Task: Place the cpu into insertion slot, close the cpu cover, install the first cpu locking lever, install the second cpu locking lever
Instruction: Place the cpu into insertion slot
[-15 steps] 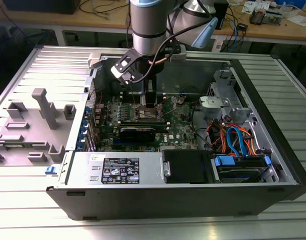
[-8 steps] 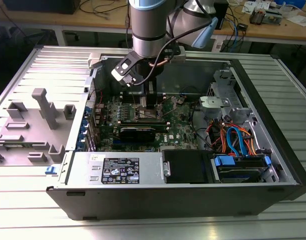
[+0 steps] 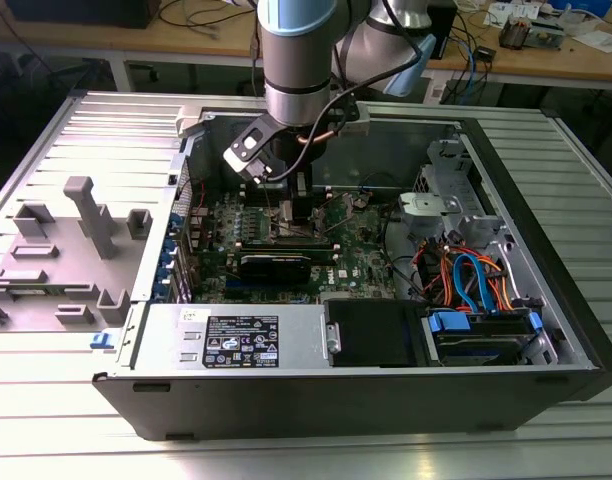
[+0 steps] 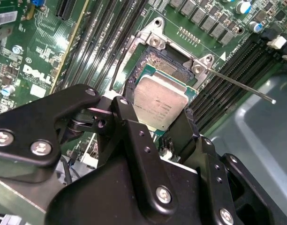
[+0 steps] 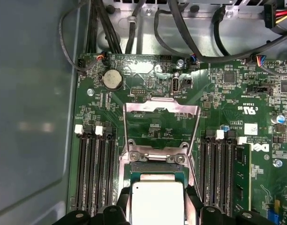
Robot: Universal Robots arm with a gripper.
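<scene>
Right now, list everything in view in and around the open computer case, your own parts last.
cpu: one, grey-tan, at the insertion slot, between the jaws.
insertion slot: one, dark, silver-rimmed, on the circuit board.
cpu cover: one, silver, standing open.
locking levers: two, silver, angled off the slot's corners.
circuit board: one, green, inside the computer case.
memory slots: two banks, black, flanking the slot.
coin cell: one, silver, beyond the cover.
computer case: one, black, lying open.
fixture blocks: several, grey, exterior view's left.
arm: one, silver-blue, reaching into the case.
jaws: one pair, black, shut on the cpu's edges.
</scene>
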